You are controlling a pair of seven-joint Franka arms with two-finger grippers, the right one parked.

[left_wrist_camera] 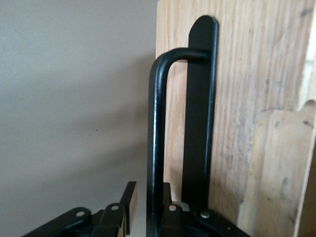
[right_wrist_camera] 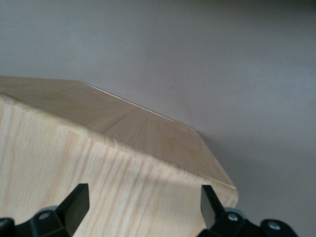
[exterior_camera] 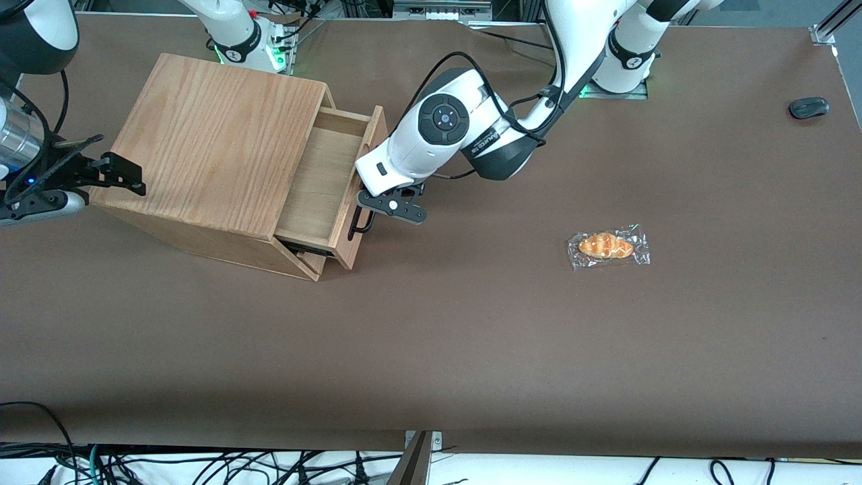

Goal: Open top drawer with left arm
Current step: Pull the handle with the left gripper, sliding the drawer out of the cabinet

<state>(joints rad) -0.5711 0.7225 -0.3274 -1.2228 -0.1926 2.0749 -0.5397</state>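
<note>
The top drawer [exterior_camera: 322, 180] stands pulled partway out of the oak cabinet [exterior_camera: 215, 141], its light-wood inside showing bare. Its black bar handle [exterior_camera: 355, 225] [left_wrist_camera: 157, 128] runs along the drawer front [left_wrist_camera: 242, 74]. My left arm [exterior_camera: 444, 128] reaches down in front of the drawer. Its gripper [exterior_camera: 380, 207] [left_wrist_camera: 148, 192] is open with the bar between its fingers. One finger [left_wrist_camera: 129, 200] stands apart from the bar on the table side; the other [left_wrist_camera: 168, 197] sits close against the bar, between it and the drawer front.
A wrapped croissant [exterior_camera: 608, 246] lies on the brown table [exterior_camera: 471, 337] toward the working arm's end. A black computer mouse [exterior_camera: 808, 107] sits farther from the front camera near the table's end. The cabinet fills the lower left of the parked arm's wrist view.
</note>
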